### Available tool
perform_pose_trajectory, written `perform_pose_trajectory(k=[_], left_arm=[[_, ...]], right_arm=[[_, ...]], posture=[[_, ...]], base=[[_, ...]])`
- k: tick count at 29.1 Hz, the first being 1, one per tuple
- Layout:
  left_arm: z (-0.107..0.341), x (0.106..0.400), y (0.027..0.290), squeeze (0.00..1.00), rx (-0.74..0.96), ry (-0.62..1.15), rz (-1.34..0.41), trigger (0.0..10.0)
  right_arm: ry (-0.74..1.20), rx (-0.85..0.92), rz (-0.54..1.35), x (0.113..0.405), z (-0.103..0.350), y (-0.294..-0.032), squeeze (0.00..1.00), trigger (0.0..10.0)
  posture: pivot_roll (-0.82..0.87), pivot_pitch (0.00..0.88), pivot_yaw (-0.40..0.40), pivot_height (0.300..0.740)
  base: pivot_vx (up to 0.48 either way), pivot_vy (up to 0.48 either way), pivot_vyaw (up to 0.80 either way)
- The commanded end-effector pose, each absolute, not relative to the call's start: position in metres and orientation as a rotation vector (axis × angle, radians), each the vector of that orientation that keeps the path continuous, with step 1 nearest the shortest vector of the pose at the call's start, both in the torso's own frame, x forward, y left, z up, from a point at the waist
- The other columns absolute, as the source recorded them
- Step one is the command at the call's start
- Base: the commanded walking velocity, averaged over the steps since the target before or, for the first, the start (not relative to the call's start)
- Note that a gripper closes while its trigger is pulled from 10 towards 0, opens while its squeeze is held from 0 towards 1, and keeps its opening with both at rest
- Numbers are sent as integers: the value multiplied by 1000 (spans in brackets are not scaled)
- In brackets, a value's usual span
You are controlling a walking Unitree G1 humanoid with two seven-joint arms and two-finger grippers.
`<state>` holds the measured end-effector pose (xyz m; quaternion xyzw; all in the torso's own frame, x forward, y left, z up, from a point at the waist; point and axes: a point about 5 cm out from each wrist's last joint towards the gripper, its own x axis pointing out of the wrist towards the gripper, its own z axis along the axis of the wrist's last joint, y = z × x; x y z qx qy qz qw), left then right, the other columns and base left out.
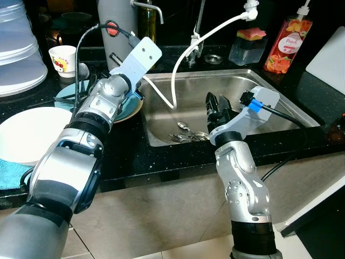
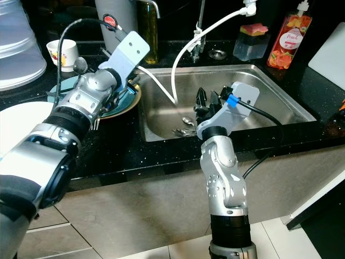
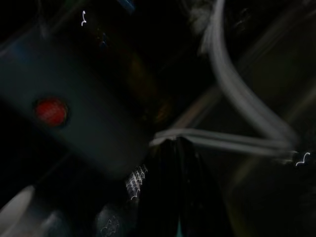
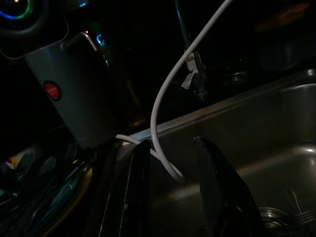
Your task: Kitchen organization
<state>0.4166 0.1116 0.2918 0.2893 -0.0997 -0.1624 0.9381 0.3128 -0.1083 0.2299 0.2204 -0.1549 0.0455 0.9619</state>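
With both arms low by the sink (image 1: 280, 81), the hose (image 1: 178, 65) could snag.
Right gripper (image 4: 170, 197), fingers apart, is over the sink to the right of the hose; left gripper's (image 3: 175, 163) fingers together over the plates (image 2: 126, 102).

Two silver arms of rounded, jointed segments with black rings at the joints. White angular camera housings at both wrists, fed by black cables, with a blue connector on the right. Long, glossy black fingers on the right gripper (image 4: 170, 197); dark, blurred fingers on the left gripper (image 3: 178, 192).
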Motion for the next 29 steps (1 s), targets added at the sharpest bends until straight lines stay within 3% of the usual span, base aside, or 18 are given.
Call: perform_pose_trajectory(k=[1,7,11,22,27,29], left_arm=[[289,409,96,0,551,-228,-426,10000],[280,385,69,0,467,-229,-596,10000],[270,367,56,0,517,-259,-632,10000],[265,372,63,0,525,-202,-591,10000],[271,388,88,0,513,-120,-395,10000],[267,396,109,0,668,-71,-238,10000]], right_arm=[[-313,466,85,312,232,-109,0,10000],[-313,464,92,313,233,-107,0,10000],[-309,468,94,313,232,-106,0,10000],[-304,473,94,314,231,-105,0,10000],[-303,475,99,313,231,-104,0,10000],[-302,476,98,313,231,-104,0,10000]], posture=[[200,10,-57,740],[204,15,-57,740],[206,21,-66,740],[209,25,-60,740],[209,26,-60,740],[210,29,-61,740]], base=[[0,0,0],[0,0,0],[0,0,0],[0,0,0],[0,0,0],[0,0,0]])
